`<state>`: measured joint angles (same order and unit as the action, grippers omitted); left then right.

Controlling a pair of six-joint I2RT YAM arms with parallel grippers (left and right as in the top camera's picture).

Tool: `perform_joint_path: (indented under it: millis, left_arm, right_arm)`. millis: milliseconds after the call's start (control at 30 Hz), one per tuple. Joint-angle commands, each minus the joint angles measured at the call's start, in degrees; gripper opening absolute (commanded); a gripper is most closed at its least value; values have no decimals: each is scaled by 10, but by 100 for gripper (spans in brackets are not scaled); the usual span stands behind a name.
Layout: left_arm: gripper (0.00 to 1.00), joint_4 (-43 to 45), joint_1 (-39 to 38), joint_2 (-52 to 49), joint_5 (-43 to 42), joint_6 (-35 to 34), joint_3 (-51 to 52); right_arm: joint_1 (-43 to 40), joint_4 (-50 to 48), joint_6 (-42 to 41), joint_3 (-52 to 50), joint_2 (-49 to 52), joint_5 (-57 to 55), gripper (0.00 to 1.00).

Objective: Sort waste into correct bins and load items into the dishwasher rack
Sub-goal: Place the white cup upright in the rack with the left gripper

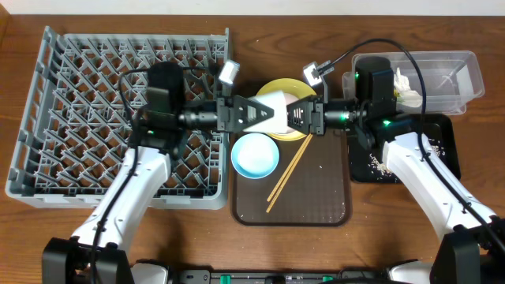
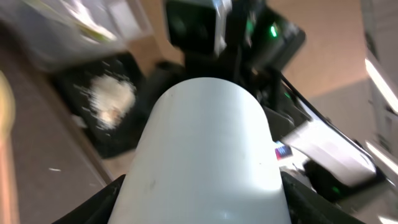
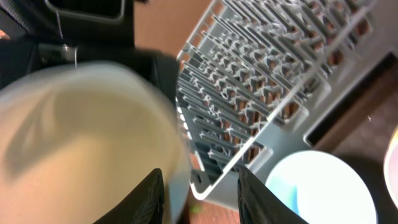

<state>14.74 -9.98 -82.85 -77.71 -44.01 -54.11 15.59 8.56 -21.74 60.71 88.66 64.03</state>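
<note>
The white bowl (image 1: pixel 271 109) hangs on its side between both arms, above the yellow plate (image 1: pixel 297 87). My left gripper (image 1: pixel 263 111) is shut on it, and in the left wrist view the bowl's outer wall (image 2: pixel 205 143) fills the space between the fingers (image 2: pixel 102 202). My right gripper (image 1: pixel 289 115) is open at the bowl's rim (image 3: pixel 81 137), with one finger inside the rim and a clear gap to the other finger (image 3: pixel 261 199). The light-blue bowl (image 1: pixel 255 155) and the chopsticks (image 1: pixel 288 173) lie on the brown tray (image 1: pixel 316 201). The dishwasher rack (image 1: pixel 79 102) stands at the left.
The clear tub (image 1: pixel 454 75) at the back right holds white scraps (image 1: pixel 406 87). In front of it the black tray (image 1: pixel 442 146) holds rice crumbs (image 1: pixel 379 164). The right arm's cable loops over the tub.
</note>
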Motion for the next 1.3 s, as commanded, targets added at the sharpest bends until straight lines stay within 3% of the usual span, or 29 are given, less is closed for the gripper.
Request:
perform_joint_path:
  millis: [0, 133, 467, 800, 933, 1267]
  left_arm:
    - [6, -14, 34, -2, 42, 56, -3]
    - [6, -82, 70, -1, 97, 115, -3]
    - [6, -380, 175, 42, 390, 285, -12]
    - [6, -545, 233, 131, 650, 320, -39]
    - [6, -580, 233, 126, 690, 320, -39]
    - [6, -621, 231, 34, 692, 319, -39]
  right_arm:
    - [-11, 42, 59, 6, -1, -66, 36]
    - [-18, 82, 87, 6, -2, -118, 36]
    - [-51, 178, 144, 8, -2, -209, 34]
    - [-50, 309, 191, 44, -38, -378, 34]
    - [-50, 323, 193, 44, -49, -400, 35]
    - [-50, 346, 193, 44, -49, -417, 36]
